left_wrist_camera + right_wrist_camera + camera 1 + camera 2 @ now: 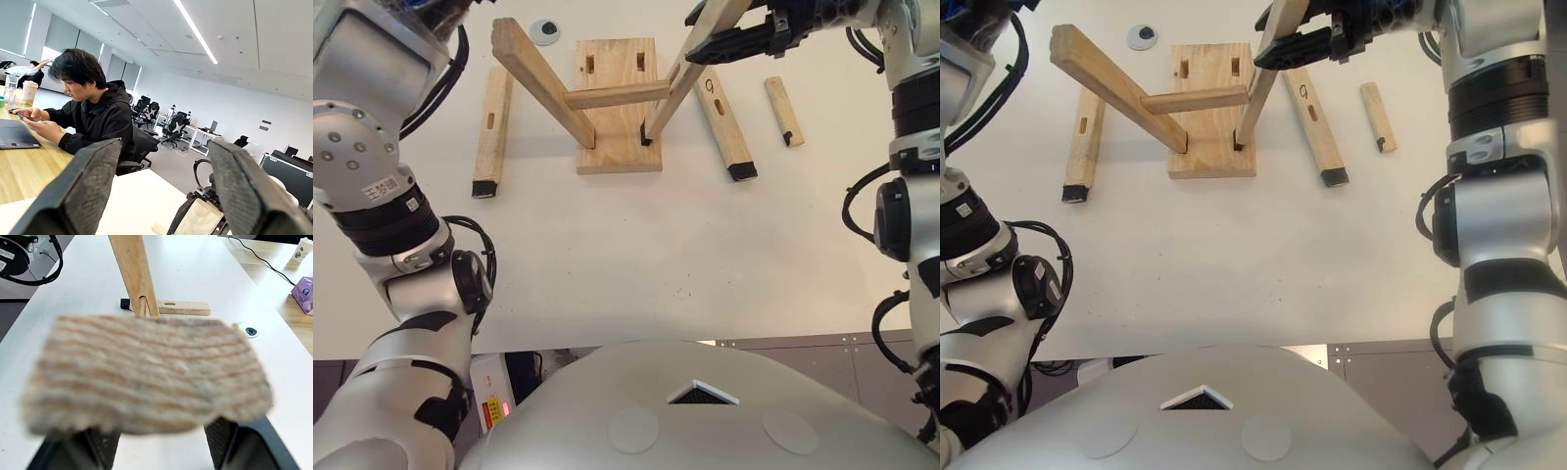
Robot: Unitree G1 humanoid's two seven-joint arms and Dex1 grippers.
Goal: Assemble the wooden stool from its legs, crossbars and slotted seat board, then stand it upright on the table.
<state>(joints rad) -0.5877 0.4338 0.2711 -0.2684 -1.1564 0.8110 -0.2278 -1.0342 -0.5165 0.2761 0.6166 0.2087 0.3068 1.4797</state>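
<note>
The slotted seat board [618,147] lies flat at the far middle of the table. Two legs stand in it, leaning apart: a left leg [540,81] and a right leg [674,93], joined by a crossbar [617,95]. My right gripper [705,49] is shut on the upper part of the right leg; in the right wrist view that leg's end [146,377] sits between the fingers [222,440]. A loose leg [492,127] lies left of the board, another loose leg [725,123] right of it, and a short crossbar [784,110] farther right. My left gripper [156,196] is open and holds nothing.
A small round disc [545,31] lies on the table beyond the board. The near half of the white table [636,255] is bare. The table's front edge runs just ahead of my torso.
</note>
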